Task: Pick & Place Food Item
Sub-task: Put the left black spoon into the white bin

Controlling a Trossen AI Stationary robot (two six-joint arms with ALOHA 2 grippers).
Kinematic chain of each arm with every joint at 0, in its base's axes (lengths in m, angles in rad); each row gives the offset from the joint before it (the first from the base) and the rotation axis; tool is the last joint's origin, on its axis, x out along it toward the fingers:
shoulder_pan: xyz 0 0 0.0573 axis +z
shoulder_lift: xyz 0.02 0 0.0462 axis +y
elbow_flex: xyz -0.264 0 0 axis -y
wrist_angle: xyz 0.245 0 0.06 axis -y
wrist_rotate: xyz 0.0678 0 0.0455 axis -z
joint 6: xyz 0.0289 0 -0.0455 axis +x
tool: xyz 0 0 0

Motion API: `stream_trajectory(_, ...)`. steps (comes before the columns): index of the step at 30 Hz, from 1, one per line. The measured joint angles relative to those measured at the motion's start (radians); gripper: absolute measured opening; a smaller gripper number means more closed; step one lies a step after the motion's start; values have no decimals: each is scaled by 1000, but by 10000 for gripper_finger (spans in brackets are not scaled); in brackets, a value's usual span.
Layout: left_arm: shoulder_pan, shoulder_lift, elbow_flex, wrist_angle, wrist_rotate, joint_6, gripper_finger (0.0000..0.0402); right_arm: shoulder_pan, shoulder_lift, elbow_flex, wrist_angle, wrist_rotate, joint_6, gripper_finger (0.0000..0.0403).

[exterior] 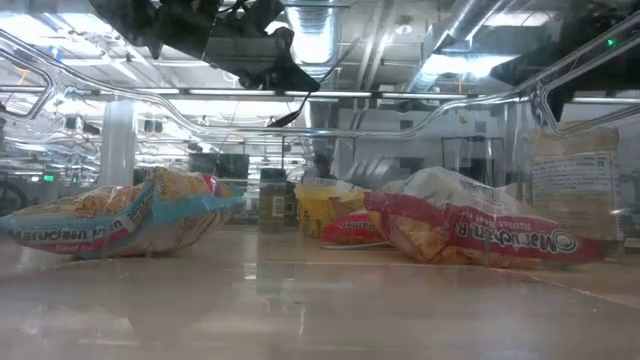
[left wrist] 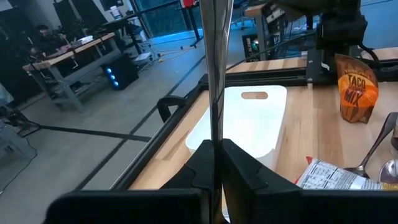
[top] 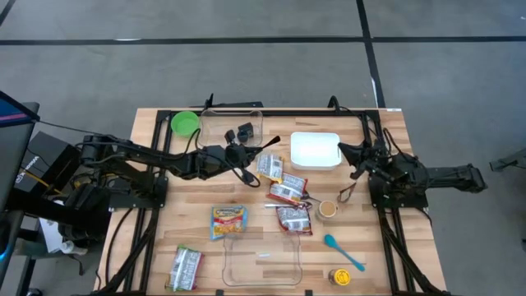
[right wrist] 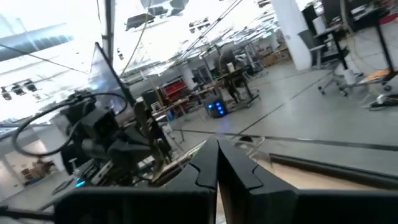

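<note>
Two closed grippers, the left holding a long thin utensil and the right empty, hover over a wooden table (top: 394, 148) strewn with food packets. The left gripper (top: 246, 154) hangs near the far edge by a clear bin (top: 207, 123), just short of a ramen packet (top: 269, 167) at mid-table; the right gripper (top: 352, 154) waits near the right edge. Setting the utensil down and opening the jaws before descending squarely over the packet would likely serve best.

my high view looks straight down on the whole table (top: 148, 123); my low view sits at tabletop level, close to the same food packets (exterior: 470, 232).
</note>
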Motion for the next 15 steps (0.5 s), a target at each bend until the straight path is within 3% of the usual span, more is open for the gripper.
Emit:
stream_trajectory(6, 0, 0, 0, 0, 0, -4, 7, -58, 136, 66, 0, -8, 16, 0)
stream_trajectory(15, 0, 0, 0, -1, 1, -4, 7, -83, 471, 221, -3, -15, 91, 0)
